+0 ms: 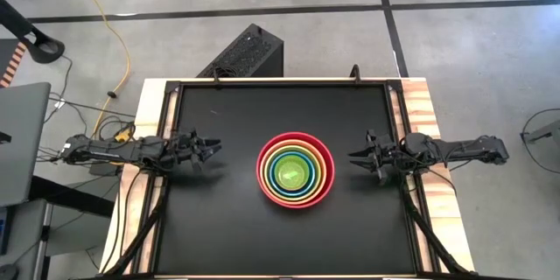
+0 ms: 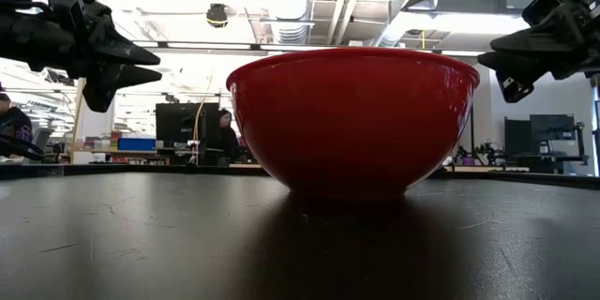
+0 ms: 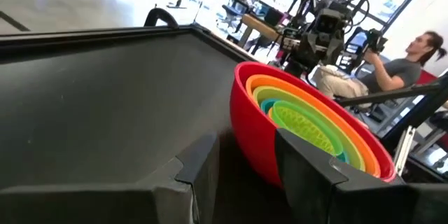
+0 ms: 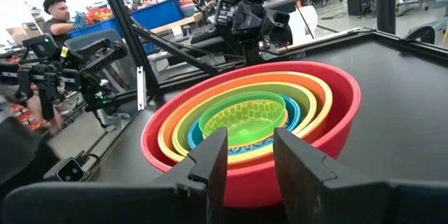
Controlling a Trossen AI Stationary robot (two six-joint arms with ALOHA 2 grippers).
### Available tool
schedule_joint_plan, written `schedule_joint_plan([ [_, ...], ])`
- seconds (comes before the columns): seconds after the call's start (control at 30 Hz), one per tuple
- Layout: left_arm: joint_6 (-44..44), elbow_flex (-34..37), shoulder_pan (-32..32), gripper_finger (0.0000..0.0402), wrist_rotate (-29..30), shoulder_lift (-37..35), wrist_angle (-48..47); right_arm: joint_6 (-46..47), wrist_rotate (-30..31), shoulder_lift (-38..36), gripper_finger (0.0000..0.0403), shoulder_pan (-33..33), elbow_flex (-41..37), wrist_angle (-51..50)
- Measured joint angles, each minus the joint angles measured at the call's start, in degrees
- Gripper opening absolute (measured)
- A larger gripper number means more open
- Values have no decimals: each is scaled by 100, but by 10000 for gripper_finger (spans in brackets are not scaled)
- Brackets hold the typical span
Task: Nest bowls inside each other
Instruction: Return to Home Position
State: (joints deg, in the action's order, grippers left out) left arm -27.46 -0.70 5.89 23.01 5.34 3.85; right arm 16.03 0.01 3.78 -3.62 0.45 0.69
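Bowls (image 1: 295,172): six nested — red outermost, green innermost, centre of surface (image 1: 227,227).
Left jaws: apart, empty — left of bowls.
Right jaws: apart, empty, right of bowls.

Left gripper (image 1: 213,147) and right gripper (image 1: 354,154) hover level, facing inward, fingers parted.

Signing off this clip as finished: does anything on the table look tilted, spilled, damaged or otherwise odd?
Nothing stands out. The red bowl stands upright with the others nested in it, bright green bowl at the centre. The left gripper and right gripper hover open, clear of them.
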Motion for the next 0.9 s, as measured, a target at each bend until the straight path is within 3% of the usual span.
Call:
schedule_joint_plan([
  [0.9,2,-38,1,128,4,0,-132,4,0,-1,131,0,-9,-4],
])
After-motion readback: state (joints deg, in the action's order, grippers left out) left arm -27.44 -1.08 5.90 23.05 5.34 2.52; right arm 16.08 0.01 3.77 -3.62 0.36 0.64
